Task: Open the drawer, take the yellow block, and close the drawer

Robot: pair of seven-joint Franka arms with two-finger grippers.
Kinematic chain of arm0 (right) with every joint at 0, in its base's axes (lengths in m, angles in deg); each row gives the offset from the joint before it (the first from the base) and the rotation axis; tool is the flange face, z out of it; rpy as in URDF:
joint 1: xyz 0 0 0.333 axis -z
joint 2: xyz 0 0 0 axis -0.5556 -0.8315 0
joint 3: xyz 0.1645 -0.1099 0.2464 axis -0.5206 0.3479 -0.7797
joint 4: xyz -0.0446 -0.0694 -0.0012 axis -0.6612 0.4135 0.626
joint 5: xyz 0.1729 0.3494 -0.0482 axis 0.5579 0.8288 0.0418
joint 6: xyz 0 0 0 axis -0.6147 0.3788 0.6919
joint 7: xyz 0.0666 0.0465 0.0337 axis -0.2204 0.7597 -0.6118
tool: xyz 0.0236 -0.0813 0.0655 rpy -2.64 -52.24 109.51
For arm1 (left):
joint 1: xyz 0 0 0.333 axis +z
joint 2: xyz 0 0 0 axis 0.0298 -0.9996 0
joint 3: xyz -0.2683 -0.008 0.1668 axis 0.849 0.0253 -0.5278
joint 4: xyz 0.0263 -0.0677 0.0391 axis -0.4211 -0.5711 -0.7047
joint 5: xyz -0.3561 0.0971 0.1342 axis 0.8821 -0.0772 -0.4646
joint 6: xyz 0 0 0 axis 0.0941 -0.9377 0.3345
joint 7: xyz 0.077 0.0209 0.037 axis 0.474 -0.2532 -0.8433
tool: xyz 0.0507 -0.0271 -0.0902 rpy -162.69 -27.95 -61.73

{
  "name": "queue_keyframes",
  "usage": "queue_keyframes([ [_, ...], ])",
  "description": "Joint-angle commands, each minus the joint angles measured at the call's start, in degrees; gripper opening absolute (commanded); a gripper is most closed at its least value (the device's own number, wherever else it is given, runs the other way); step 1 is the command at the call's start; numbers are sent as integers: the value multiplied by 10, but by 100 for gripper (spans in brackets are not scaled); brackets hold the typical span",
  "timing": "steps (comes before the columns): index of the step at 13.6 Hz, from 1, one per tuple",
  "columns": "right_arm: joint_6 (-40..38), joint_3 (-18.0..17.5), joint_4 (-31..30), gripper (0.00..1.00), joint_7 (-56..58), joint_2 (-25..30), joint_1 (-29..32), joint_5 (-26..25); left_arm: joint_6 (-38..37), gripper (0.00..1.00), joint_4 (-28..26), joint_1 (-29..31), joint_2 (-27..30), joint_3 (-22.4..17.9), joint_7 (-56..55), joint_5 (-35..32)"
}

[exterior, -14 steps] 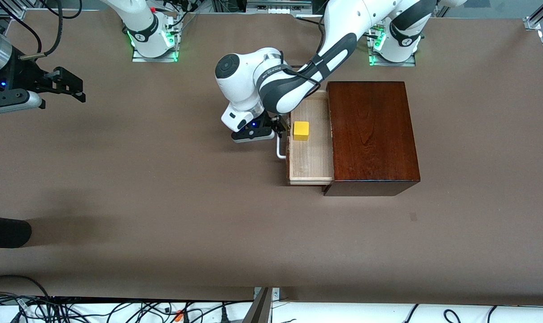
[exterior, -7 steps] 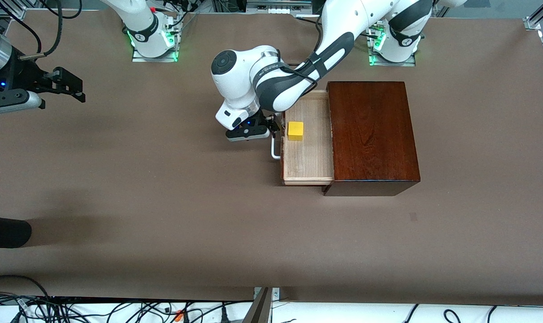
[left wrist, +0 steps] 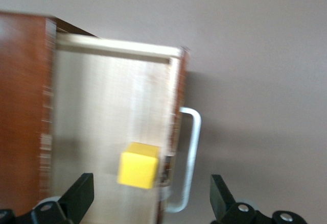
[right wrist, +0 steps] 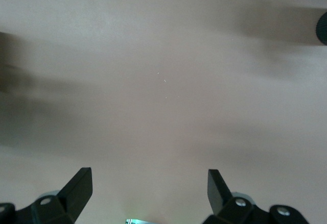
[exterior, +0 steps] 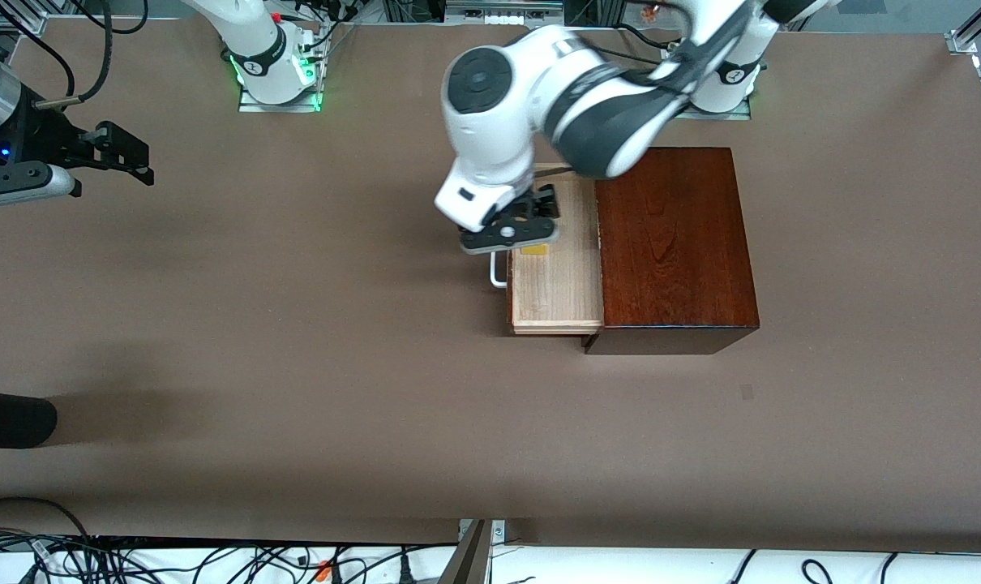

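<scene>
While the right end effector point(exterior: 122, 154) waits spread, the left end effector point(left wrist: 150, 198) — spread — hovers over the yellow block point(left wrist: 138, 165).

Brown table point(exterior: 296, 365) — tangled cables point(exterior: 134, 560)

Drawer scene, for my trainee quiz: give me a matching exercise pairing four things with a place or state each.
Things:
1. small bright yellow cube
2. pale light-wood drawer tray
3. left pincer
4. right pincer

States:
A. waits open over bare table at the right arm's end
B. pulled out of the dark reddish-brown box
C. lies in the tray
D. open, above the cube

Pairs: 1-C, 2-B, 3-D, 4-A
</scene>
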Motion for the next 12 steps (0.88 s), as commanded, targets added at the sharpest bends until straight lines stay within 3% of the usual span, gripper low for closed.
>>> queue_keyframes([
  [1,-8,-1,5,100,3,-2,3,-4,4,100,-86,102,89,8,86,58],
  [9,2,-7,7,100,3,-2,-3,2,-18,100,-99,280,137,-1,292,120],
  [12,9,-11,9,100,4,-15,-12,3,-18,100,-114,279,165,-90,382,161],
])
